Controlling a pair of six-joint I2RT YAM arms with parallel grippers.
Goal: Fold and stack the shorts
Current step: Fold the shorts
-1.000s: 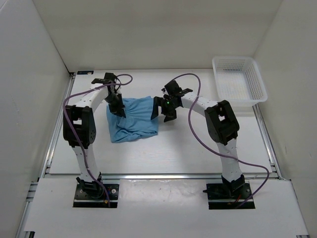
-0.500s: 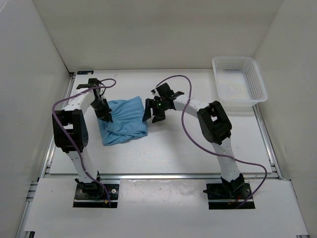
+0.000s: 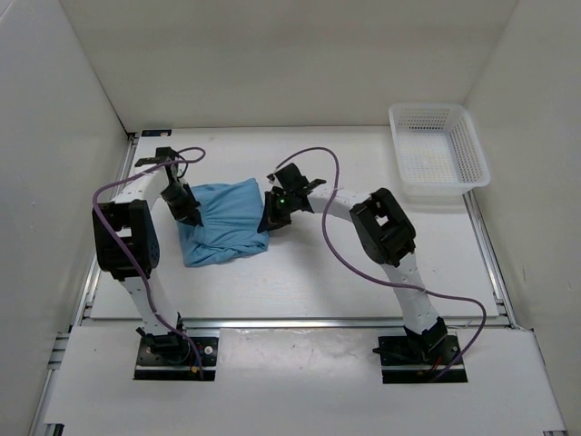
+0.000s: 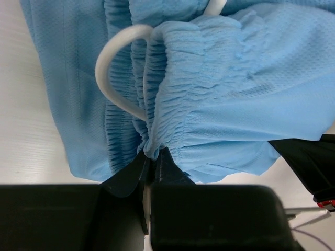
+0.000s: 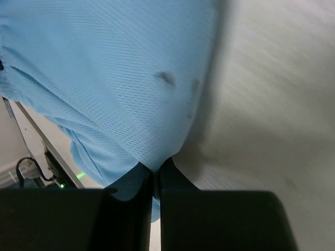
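The light blue shorts (image 3: 222, 222) lie bunched on the white table, left of centre. My left gripper (image 3: 186, 211) is at their left edge, shut on the gathered waistband (image 4: 172, 104), next to a loop of white drawstring (image 4: 112, 68). My right gripper (image 3: 272, 213) is at their right edge. In the right wrist view its jaws (image 5: 155, 167) are shut on a pinch of the mesh fabric (image 5: 104, 78). The cloth sags between the two grips.
A white mesh basket (image 3: 438, 154) stands at the back right corner of the table. Metal rails (image 3: 109, 227) run along the table's left, right and near edges. Purple cables loop from both arms above the surface.
The right gripper has closed on the right edge of the shorts. Both arms and the shorts have shifted to the left over the last second.
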